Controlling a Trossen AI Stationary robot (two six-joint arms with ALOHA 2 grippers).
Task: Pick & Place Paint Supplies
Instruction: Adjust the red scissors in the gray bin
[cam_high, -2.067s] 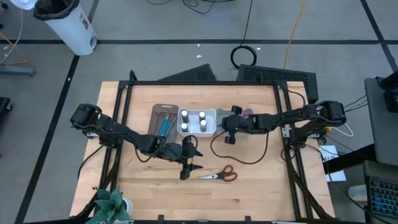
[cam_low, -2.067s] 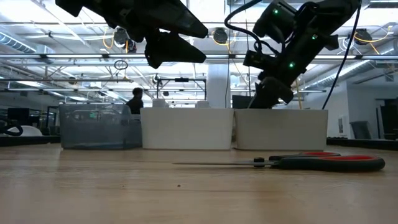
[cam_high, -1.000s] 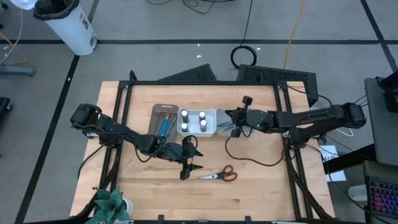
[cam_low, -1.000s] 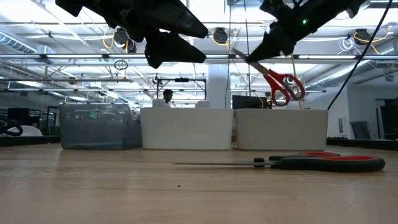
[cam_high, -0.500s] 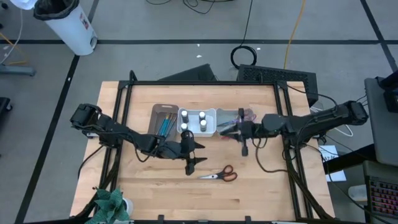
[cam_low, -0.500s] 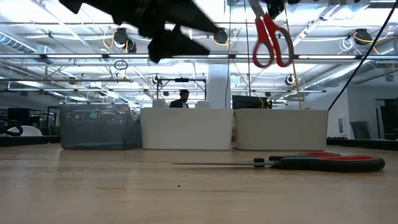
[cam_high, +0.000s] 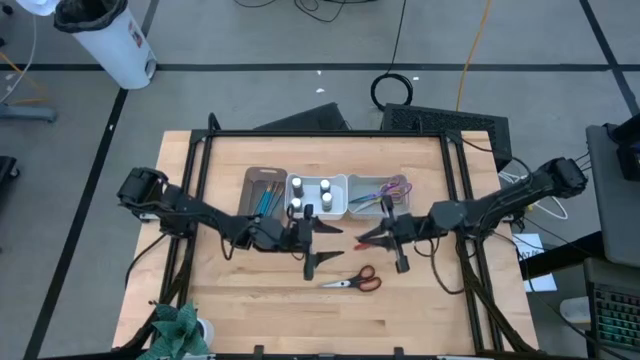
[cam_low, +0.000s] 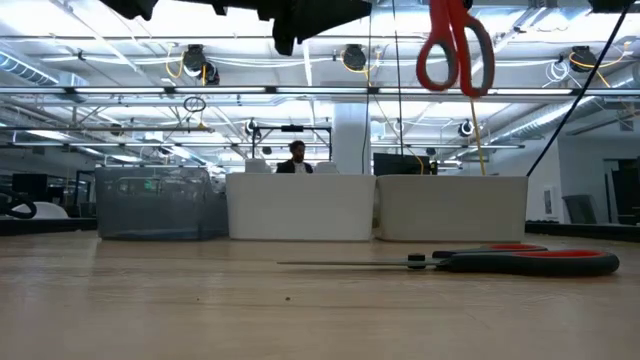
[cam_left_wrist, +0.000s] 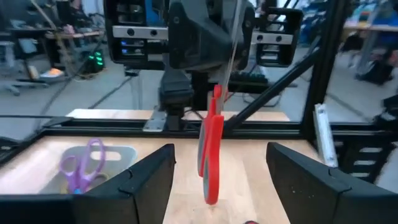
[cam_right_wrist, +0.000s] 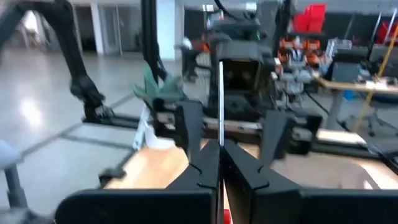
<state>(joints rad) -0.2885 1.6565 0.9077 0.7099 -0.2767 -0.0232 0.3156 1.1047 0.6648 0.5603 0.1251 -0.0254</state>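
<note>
Red-handled scissors (cam_low: 455, 50) hang in the air with my right gripper (cam_high: 368, 239) shut on them. My left gripper (cam_high: 330, 245) stands open and level just to their left, its fingers pointing at them without touching. Seen from the left wrist, the red handles (cam_left_wrist: 211, 155) hang between its spread fingers but farther off. A second pair of scissors (cam_high: 350, 281) with red-and-black handles lies flat on the table nearer the front edge. Brushes stand in the brown bin (cam_high: 262, 192), white-capped bottles in the white bin (cam_high: 315, 195), and purple scissors in the grey bin (cam_high: 385, 195). My right gripper pinches the scissors' closed blades (cam_right_wrist: 220, 99) between its two fingers. The fingers lie level, come from the table's right and cross the blades. The scissors stand upright, blades up and handle loops (cam_low: 455, 60) hanging below, clear of the table.
The three bins sit in a row at the table's middle far side. A black frame (cam_high: 200, 140) rims the table. A green plant (cam_high: 180, 330) stands at the near left corner. Bare wood lies at the front and along both sides.
My right gripper has carried the red scissors from above the grey bin toward the near edge and my left gripper, turning so that they went from slanting to hanging upright. My left gripper has risen and tipped from slanting down to level, staying open.
</note>
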